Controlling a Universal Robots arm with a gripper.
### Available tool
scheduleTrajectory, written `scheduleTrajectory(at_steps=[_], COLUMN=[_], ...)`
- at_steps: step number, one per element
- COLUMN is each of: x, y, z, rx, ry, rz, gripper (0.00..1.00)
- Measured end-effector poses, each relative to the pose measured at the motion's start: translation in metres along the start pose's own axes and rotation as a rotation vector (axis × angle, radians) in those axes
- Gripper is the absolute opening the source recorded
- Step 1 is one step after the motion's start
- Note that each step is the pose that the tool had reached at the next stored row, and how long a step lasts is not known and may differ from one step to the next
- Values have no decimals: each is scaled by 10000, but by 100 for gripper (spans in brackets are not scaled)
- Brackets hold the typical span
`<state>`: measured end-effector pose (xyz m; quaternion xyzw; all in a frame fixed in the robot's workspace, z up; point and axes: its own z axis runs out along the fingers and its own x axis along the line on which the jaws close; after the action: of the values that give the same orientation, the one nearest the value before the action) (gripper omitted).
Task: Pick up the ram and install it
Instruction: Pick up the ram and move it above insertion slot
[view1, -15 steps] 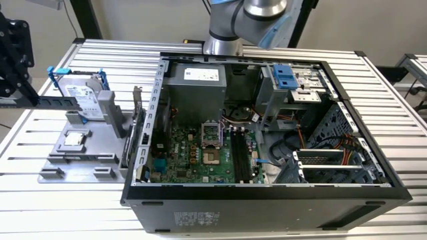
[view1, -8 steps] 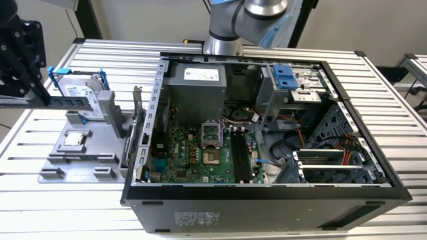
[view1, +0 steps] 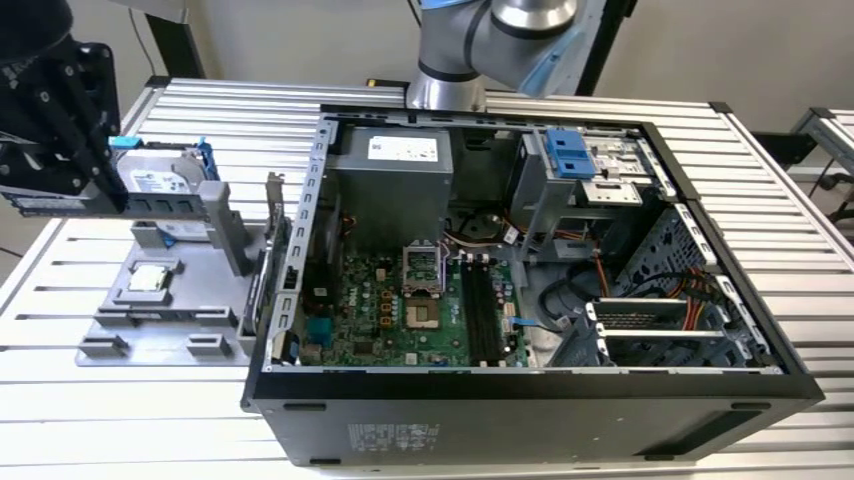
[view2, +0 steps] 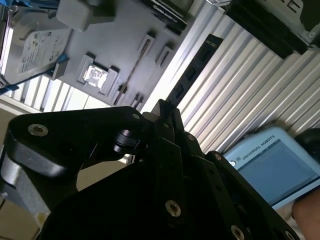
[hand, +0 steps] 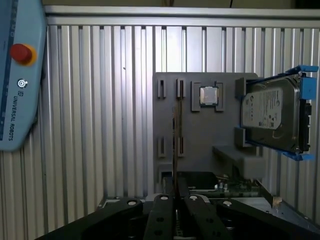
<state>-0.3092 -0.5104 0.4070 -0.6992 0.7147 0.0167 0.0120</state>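
- The open computer case (view1: 534, 410) sits nearest, at the lower centre of the exterior view. Its motherboard (view1: 374, 300) lies flat inside, with long black slots (view1: 478, 310) running front to back.
- At the exterior view's left, just beside the case, a grey fixture (view1: 187, 310) carries a processor chip (view1: 151, 280). Behind the chip stands a hard drive (view1: 158, 182).
- In the upper left of that frame, the gripper (view1: 110, 195) is clamped on the ram (view1: 54, 205), which is held level above the fixture.
- Farthest back, at top centre, stands the arm's base (view1: 447, 85).

Tool (hand: 176, 200) angled downward, fingers (hand: 161, 209) apparently clamped together
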Motion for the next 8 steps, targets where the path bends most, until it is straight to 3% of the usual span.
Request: scheduleTrajectory(at_steps=[8], x=[-4], y=[-170], z=[-1], rx=[-1], ry=[0], rz=[-1], gripper=[0])
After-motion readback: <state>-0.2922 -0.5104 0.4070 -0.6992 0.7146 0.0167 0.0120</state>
